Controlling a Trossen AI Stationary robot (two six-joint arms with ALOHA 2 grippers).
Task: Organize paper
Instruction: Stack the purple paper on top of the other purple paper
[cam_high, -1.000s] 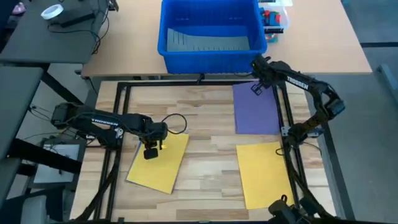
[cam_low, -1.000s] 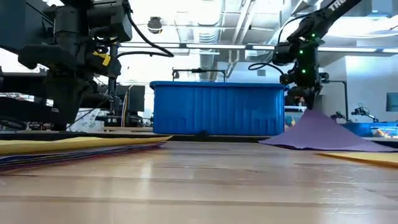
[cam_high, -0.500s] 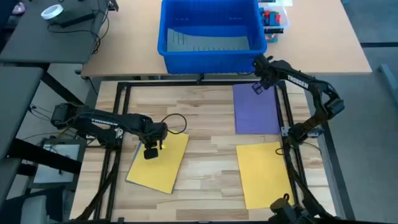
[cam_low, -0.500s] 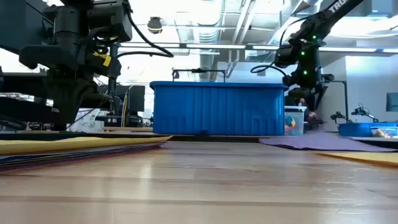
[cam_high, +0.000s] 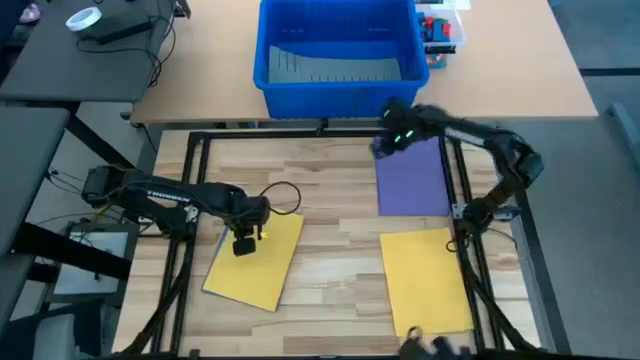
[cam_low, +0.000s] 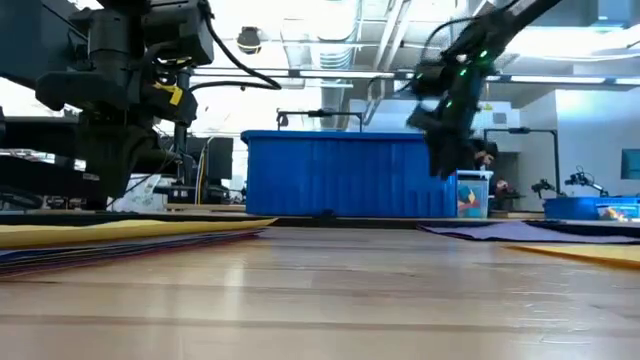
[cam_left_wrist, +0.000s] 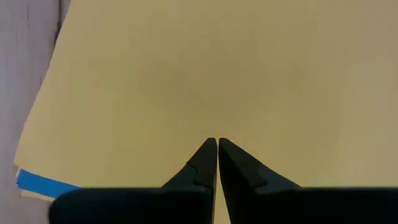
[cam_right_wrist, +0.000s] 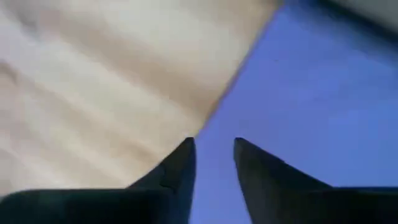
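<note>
A purple sheet (cam_high: 412, 178) lies flat near the desk's (cam_high: 330, 250) far right corner, its long axis running from the far edge toward the near edge. The right gripper (cam_high: 388, 140) hangs above the sheet's far left corner, clear of it; in the right wrist view its fingers (cam_right_wrist: 180, 168) stand slightly apart and hold nothing, with the purple sheet's edge crossing just beyond the tips.

A yellow sheet (cam_high: 427, 278) lies toward the near right corner, its long axis also far-to-near, a bare strip of wood between it and the purple sheet.

Near the left edge sits a stack with a yellow top sheet (cam_high: 262, 262), turned slightly askew; a blue sheet's edge (cam_left_wrist: 43, 183) peeks from under it. The left gripper (cam_high: 242, 243) hovers over the stack's far left part, fingers (cam_left_wrist: 202, 168) pressed together, empty.

Beyond the far edge stands a blue bin (cam_high: 340, 50).
</note>
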